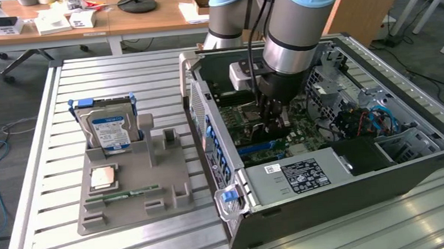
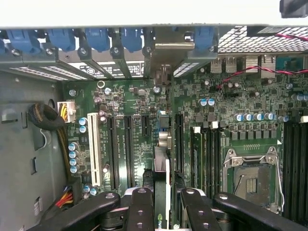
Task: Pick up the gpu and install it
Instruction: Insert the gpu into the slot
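My gripper point(image 1: 271, 115) reaches down into the open computer case point(image 1: 428, 148), over the green motherboard point(image 1: 245, 136). It is shut on the gpu point(image 2: 161, 159), a thin dark card that the wrist view shows edge-on between the two black fingers point(image 2: 141, 209). The card stands upright over the black expansion slots. Its pale metal bracket point(image 2: 163, 50) meets the case's rear wall beside the blue slot clips. In the exterior view the gpu point(image 1: 274, 131) is a dark strip under the fingers, low against the board. Whether it is fully seated in a slot, I cannot tell.
Left of the case, a grey holder tray point(image 1: 168, 181) carries a silver hard drive point(image 1: 108, 129), a processor point(image 1: 103, 177) and a green memory stick point(image 1: 127, 193). Inside the case are the power supply point(image 1: 301, 174), an empty processor socket point(image 2: 250, 175) and a white slot point(image 2: 94, 149).
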Motion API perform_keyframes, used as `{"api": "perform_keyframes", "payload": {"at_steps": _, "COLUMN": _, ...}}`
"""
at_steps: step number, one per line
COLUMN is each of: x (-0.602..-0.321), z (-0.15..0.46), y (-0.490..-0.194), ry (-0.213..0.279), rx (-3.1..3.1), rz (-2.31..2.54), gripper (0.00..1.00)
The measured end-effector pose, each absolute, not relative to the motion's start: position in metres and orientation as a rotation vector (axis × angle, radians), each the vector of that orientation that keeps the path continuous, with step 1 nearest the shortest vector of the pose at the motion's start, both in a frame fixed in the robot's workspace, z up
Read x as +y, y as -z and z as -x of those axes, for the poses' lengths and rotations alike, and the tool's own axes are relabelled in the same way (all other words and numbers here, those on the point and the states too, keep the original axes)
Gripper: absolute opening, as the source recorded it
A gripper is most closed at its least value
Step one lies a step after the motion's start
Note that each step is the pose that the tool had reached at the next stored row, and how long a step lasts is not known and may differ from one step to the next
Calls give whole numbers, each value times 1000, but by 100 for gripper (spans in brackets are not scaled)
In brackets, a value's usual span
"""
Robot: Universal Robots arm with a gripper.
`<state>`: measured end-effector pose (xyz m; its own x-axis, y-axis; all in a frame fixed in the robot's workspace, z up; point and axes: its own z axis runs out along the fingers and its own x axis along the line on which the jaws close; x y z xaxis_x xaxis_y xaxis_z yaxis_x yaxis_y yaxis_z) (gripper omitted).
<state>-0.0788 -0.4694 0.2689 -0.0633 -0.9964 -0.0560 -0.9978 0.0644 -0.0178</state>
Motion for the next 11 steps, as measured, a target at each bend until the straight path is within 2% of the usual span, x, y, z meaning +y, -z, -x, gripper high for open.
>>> {"api": "perform_keyframes", "payload": {"at_steps": 11, "x": -469, "z": 79, "y": -269, "ry": -47, "rx": 2257, "rz": 2116, "gripper": 26}}
